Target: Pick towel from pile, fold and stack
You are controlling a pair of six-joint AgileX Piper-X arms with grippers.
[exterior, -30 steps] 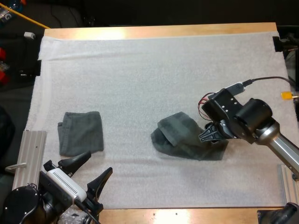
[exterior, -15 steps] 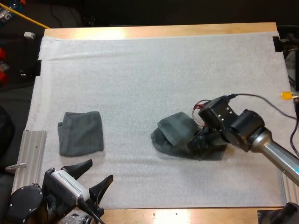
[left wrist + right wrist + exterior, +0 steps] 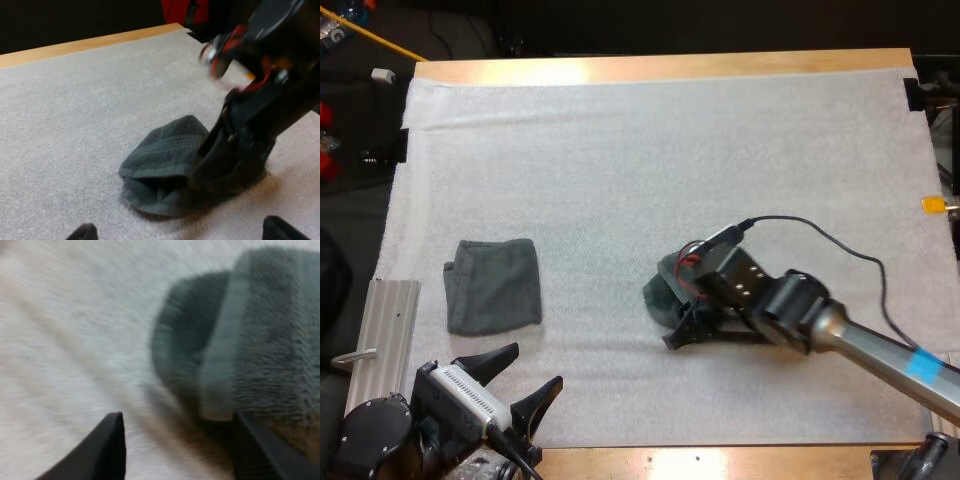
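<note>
R hand: right gripper (image 3: 680,332) low at the crumpled towel (image 3: 660,295), fingers (image 3: 112,445) apart, nothing gripped.
Key relation: right wrist view has one finger over bare mat (image 3: 620,160), other at towel's rim; doubled-over edge lies betw. them, so closing prob. pinches that edge.
Towel axis: can't tell; far half hidden under R arm in high view.
Nearer arm: R, by far.
L hand: left gripper (image 3: 532,367) wide open at table's near side, well apart from the lump, near the folded towel (image 3: 495,285).
Unclear: how many layers sit betw. R fingers.
</note>
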